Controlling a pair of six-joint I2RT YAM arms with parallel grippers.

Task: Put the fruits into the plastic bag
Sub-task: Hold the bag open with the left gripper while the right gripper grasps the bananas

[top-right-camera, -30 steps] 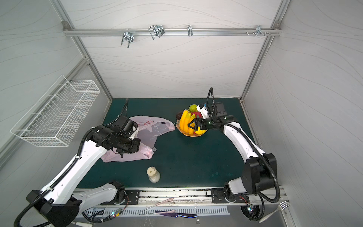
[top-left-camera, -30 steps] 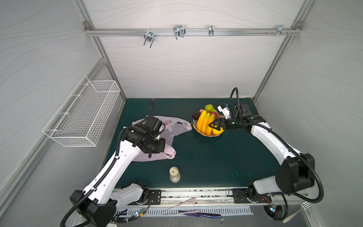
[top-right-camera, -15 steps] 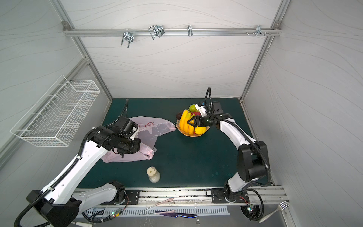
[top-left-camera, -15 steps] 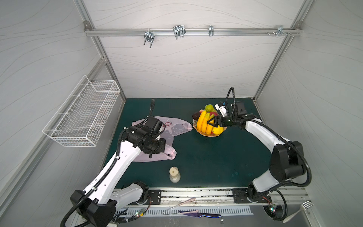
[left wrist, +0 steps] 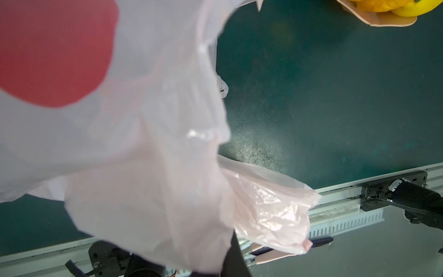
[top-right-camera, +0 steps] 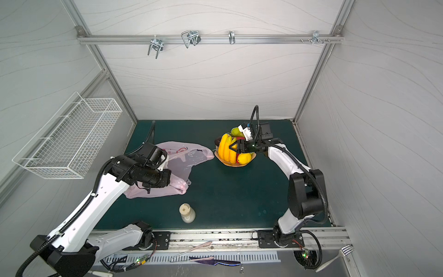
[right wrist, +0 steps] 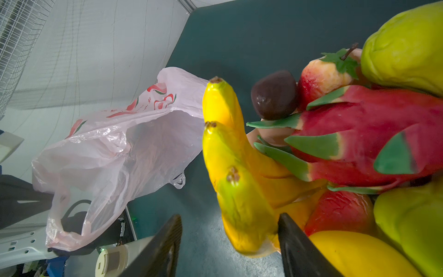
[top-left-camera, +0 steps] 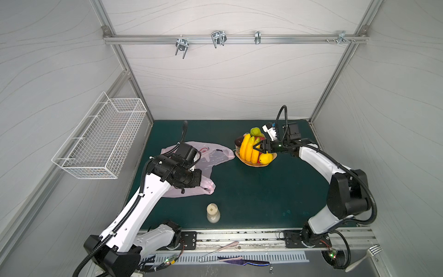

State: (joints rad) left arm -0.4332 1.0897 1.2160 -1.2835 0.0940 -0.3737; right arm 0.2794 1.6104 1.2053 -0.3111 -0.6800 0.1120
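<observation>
Top views, fruits: we see the fruits [top-left-camera: 251,148] heaped in a peach dish [top-left-camera: 249,164] on the tabletop [top-left-camera: 263,196]. We can see none in the plastic bag [top-left-camera: 211,156], which lies just beside the dish.
Top views, right end effector: the right end effector [top-left-camera: 257,146] sits at the bananas [top-right-camera: 226,150], jaws apart.
Top views, left end effector: the left end effector [top-left-camera: 197,178] is at the bag's near edge, and its fingers are hidden from us here.
Left wrist, bag: pink film drapes across most of this view. We judge the left end effector closed and pinching it. The film looks thin, limp and slippery, so we would hold it by the rim to let the mouth gape.
Right wrist, bananas: the jaws straddle the outer banana, one finger [right wrist: 294,239] touching it and the other clear.
Right wrist, handling: we judge the bananas light, hard, glossy and joined as a bunch. They are best gripped across one banana's narrow body near mid-length, since the curve could slip.
Right wrist, bag mouth: it opens toward the dish and is raised beside the left arm.
</observation>
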